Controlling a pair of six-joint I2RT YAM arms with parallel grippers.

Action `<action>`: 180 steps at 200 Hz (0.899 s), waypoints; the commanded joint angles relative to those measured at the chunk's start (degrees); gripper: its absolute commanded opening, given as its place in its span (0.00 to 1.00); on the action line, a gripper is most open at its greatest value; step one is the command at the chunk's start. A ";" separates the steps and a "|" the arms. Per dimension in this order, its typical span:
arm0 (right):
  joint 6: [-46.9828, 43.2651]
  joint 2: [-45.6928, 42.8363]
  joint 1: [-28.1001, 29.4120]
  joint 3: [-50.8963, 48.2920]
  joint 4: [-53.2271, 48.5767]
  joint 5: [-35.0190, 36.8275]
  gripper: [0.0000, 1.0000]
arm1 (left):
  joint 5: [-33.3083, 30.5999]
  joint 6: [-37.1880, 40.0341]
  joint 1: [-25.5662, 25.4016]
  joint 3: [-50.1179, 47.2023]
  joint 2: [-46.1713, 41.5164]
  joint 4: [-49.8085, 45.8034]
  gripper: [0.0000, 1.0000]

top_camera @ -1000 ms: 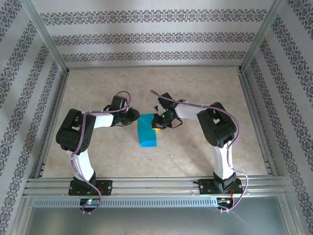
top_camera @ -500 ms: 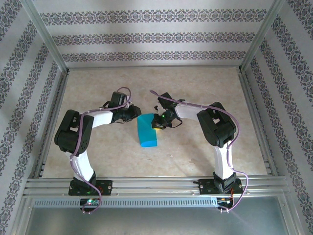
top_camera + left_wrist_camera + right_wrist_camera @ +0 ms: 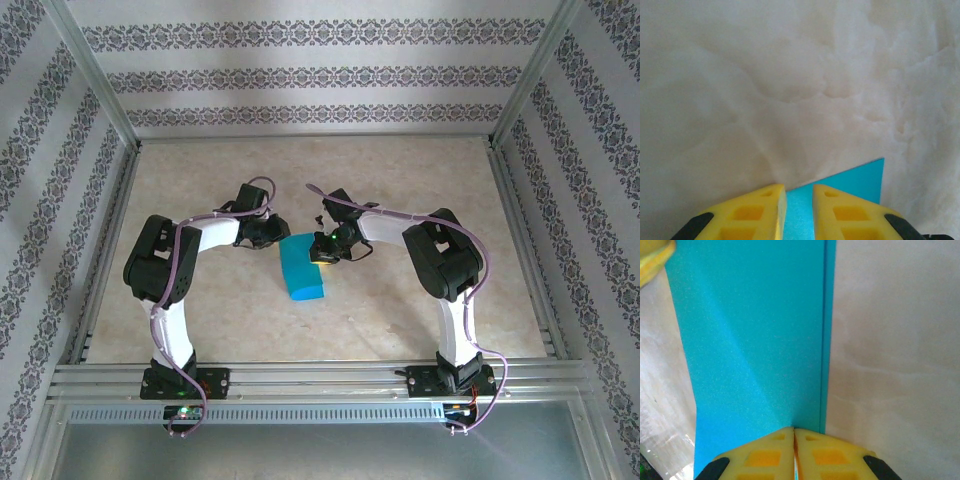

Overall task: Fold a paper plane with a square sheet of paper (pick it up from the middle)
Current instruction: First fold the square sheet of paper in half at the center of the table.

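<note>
Top external view: we had the folded sheet of paper (image 3: pixel 301 268) lying mid table (image 3: pixel 400 180), our right gripper (image 3: pixel 327 252) clamped on its right edge, probably to pin it, while our left gripper (image 3: pixel 276 237) sat slightly parted at the far-left corner, likely lining up another fold.

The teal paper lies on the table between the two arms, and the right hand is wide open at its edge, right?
Not quite. The right hand is shut on the edge of the teal paper, not wide open, as the right wrist view shows. The rest stands.
</note>
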 commanded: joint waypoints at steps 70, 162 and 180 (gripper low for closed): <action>-0.30 7.46 -1.33 -5.16 -9.24 17.04 0.12 | 2.60 -7.31 -7.29 -9.34 -16.29 -1.81 0.22; 0.53 8.36 -1.29 -6.06 -7.82 17.05 0.11 | 1.55 -13.31 -13.95 -17.65 -14.52 -1.28 0.17; 0.71 8.48 -1.29 -6.21 -7.74 17.13 0.11 | 1.39 -12.64 -13.97 -19.14 -13.94 -1.31 0.17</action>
